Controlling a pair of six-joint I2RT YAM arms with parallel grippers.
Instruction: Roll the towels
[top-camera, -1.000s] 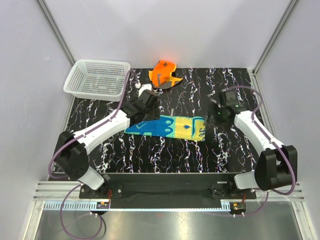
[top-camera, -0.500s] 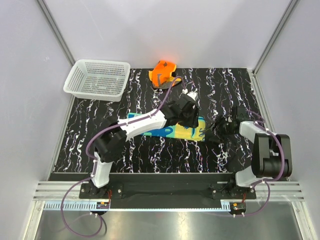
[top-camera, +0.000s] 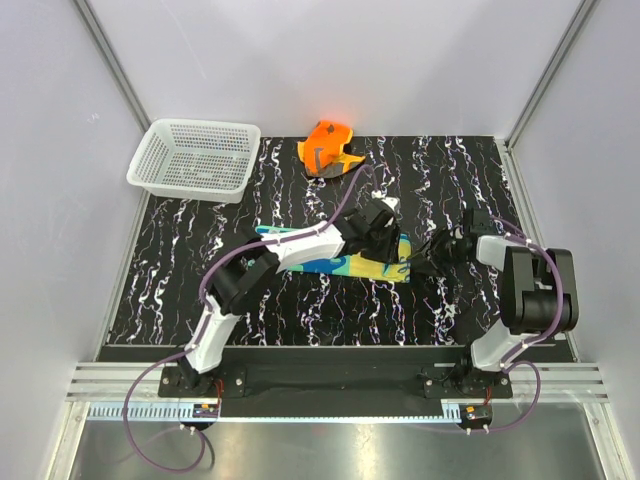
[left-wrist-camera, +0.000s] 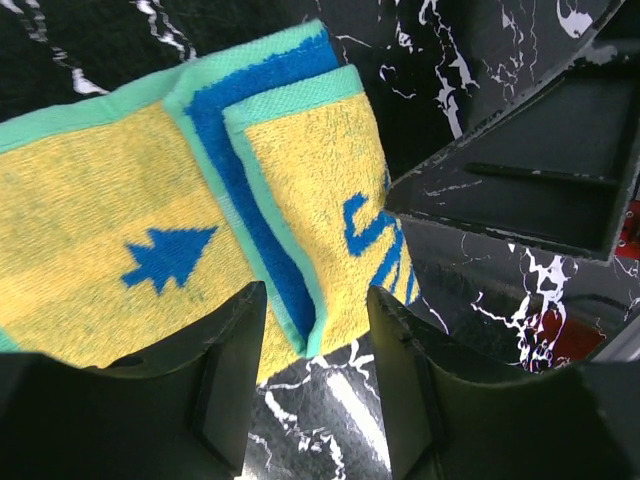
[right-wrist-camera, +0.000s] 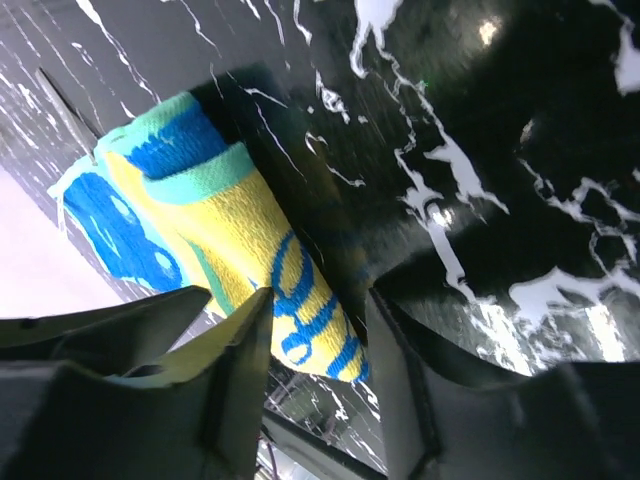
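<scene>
The yellow towel (top-camera: 325, 258), with blue marks and a teal edge, lies flat mid-table. Its right end is folded over into a short flap (left-wrist-camera: 310, 160). My left gripper (top-camera: 388, 238) reaches across to that end, open, and the flap's near edge lies between its fingertips (left-wrist-camera: 315, 300). My right gripper (top-camera: 422, 262) comes in low from the right, open, with the towel's lettered corner (right-wrist-camera: 305, 310) between its fingers, close to both. The orange towel (top-camera: 328, 146) lies crumpled at the table's back edge, away from both grippers.
A white mesh basket (top-camera: 195, 158) stands at the back left corner. The table is black marble (top-camera: 200, 250) with grey walls on three sides. The right gripper's black body (left-wrist-camera: 520, 170) shows close in the left wrist view, so the two grippers nearly meet.
My left arm swung from the towel's left end across to its right end. The right arm drew in and dropped to that same end. Both pairs of jaws narrowed.
</scene>
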